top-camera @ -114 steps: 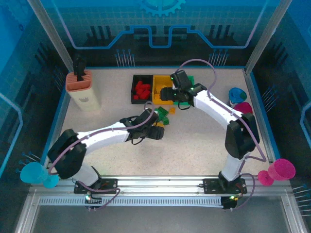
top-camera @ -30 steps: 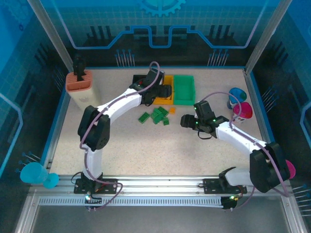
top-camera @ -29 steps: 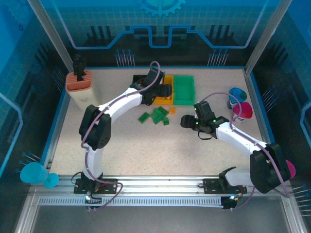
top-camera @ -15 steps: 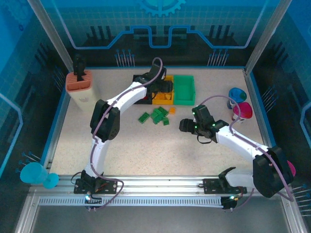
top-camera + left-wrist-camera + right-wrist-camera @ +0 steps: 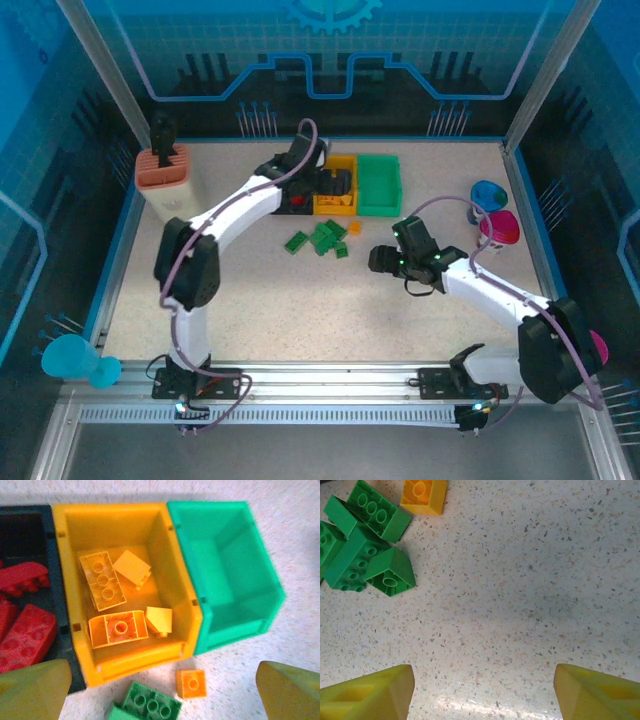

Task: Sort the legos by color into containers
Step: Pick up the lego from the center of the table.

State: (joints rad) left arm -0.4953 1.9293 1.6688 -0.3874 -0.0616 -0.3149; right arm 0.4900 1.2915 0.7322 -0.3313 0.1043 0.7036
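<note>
My right jaws hang open and empty over the counter, near the green legos. A yellow brick lies just beside them; grabbing it could drag a green one along. Farther back, my left jaws gape wide, empty, above the yellow bin holding yellow bricks.

- From my console this reads as a robotics lab: a fenced test cell built around one table.
- Two white arms are bolted to an aluminium rail at the near edge, with cables looping off them.
- Metal frame posts and blue panels printed with circuit lines and a gear enclose a speckled tabletop.
- What I see laid out are props: toy bricks, small bins and plastic cups near the frame's corners.
</note>
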